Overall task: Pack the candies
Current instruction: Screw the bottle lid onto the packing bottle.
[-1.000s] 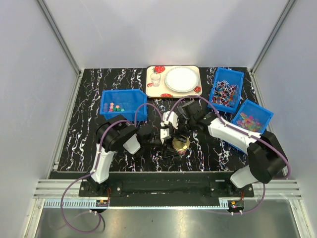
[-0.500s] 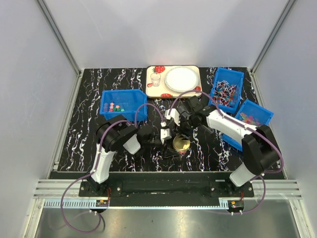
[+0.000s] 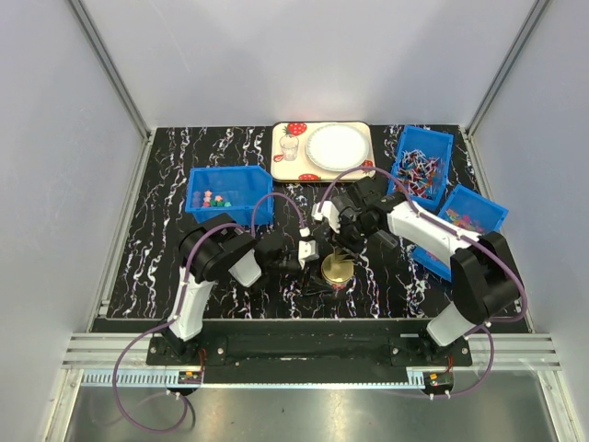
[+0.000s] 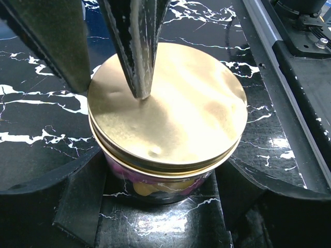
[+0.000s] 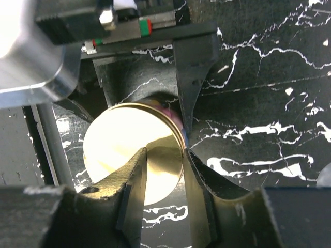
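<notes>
A glass jar with a gold lid (image 4: 170, 103) stands on the black marbled table (image 3: 166, 249); pink and yellow sweets (image 4: 155, 183) show through its wall. My left gripper (image 4: 165, 157) is shut on the jar, one finger on each side of it. My right gripper (image 5: 164, 152) hovers over the jar (image 5: 132, 150) with a narrow gap between its jaws. One fingertip (image 4: 139, 88) touches the lid top and the other hangs just past the rim. More candies (image 3: 213, 198) lie in the blue bin at the left.
Two blue bins stand at the right, one with stick-like sweets (image 3: 419, 170) and one with pastel sweets (image 3: 465, 224). A tray (image 3: 368, 133) at the back holds a white plate (image 3: 336, 147) and a small glass (image 3: 290, 145).
My right gripper's jaws have narrowed over the lid and its arm has swung slightly right. The left gripper and the jar have not moved.
</notes>
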You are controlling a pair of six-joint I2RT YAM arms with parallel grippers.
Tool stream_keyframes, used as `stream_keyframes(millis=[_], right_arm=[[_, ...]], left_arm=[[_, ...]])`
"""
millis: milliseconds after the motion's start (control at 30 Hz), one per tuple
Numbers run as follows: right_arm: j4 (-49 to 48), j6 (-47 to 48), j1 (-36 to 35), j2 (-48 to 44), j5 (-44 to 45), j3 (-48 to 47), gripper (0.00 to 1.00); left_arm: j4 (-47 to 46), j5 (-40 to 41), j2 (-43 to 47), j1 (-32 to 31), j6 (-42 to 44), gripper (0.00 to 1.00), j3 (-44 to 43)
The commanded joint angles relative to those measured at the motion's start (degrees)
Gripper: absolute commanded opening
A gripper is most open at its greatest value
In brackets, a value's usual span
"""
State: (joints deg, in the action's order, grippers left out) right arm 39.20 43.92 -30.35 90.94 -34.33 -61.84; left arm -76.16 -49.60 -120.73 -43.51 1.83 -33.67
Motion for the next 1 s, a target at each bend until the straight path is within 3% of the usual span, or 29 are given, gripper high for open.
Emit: stream_keyframes(millis=[0, 567, 800, 900, 967], right_arm=[[5.89, 0.20, 0.29, -3.22, 1.10, 0.93, 0.39], [8.17, -0.24, 0.38, -9.46, 4.53, 1.38, 0.39], [0.99, -3.21, 0.38, -7.45, 3.74, -1.96, 0.41], [-2.36, -4.28, 0.20, -5.95, 4.44, -1.97, 0.43], [-3.86, -3.93, -0.32, -5.86, 5.93, -0.56, 0.52]], left_arm=[[-19.29, 0.74, -0.03, 0.44, -0.33, 0.72, -0.43], [-19.29, 1.00, 0.14, 0.44, -0.33, 0.71, -0.34], [-19.29, 1.00, 0.14, 0.44, -0.33, 0.72, -0.34], [-19.29, 1.00, 0.23, 0.44, -0.24, 0.71, -0.34], [-19.29, 1.09, 0.23, 0.44, -0.16, 0.72, -0.34]])
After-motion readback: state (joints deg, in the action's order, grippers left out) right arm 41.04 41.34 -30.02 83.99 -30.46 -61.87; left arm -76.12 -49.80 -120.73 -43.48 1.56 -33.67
